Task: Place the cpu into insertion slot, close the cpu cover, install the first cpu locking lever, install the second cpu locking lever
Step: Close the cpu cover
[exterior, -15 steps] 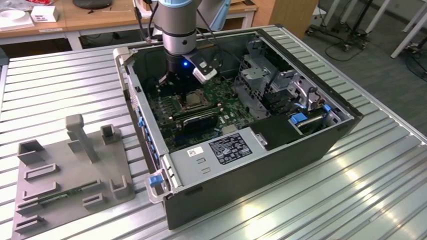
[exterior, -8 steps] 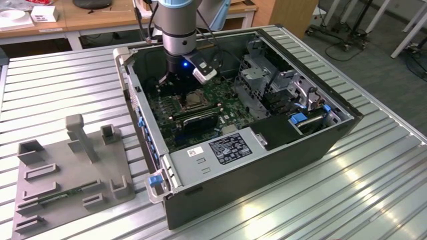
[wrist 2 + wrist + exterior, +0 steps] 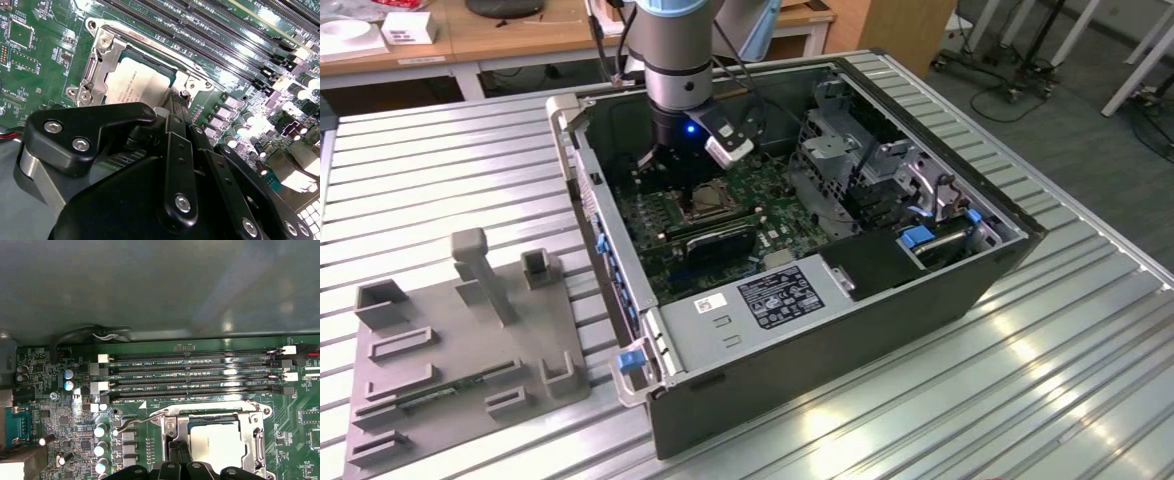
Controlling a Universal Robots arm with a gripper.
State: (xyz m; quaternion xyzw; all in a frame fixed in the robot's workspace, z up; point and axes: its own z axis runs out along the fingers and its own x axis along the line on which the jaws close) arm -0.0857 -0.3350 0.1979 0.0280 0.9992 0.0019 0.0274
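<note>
In the open computer case, the cpu (image 3: 220, 442) (image 3: 135, 80) lies flat in the insertion slot (image 3: 703, 203) on the green board. The silvery cpu cover (image 3: 182, 427) (image 3: 102, 60) lies folded down around it, so the chip's face shows through the cover's window. A thin wire locking lever (image 3: 135, 423) (image 3: 150, 48) runs along the socket's edge, its hooked end sticking out to one side. My gripper (image 3: 179, 450) (image 3: 172, 112) (image 3: 670, 175) hangs right over the socket, shut, its tips at the cover's edge beside the chip. Whether they touch is hidden.
Long black memory slots (image 3: 190, 375) run beside the socket. The case walls (image 3: 594, 230), a drive cage (image 3: 841, 150) and the power supply (image 3: 774, 295) hem in the board. A grey fixture plate (image 3: 454, 340) lies on the slatted metal table at the exterior view's left.
</note>
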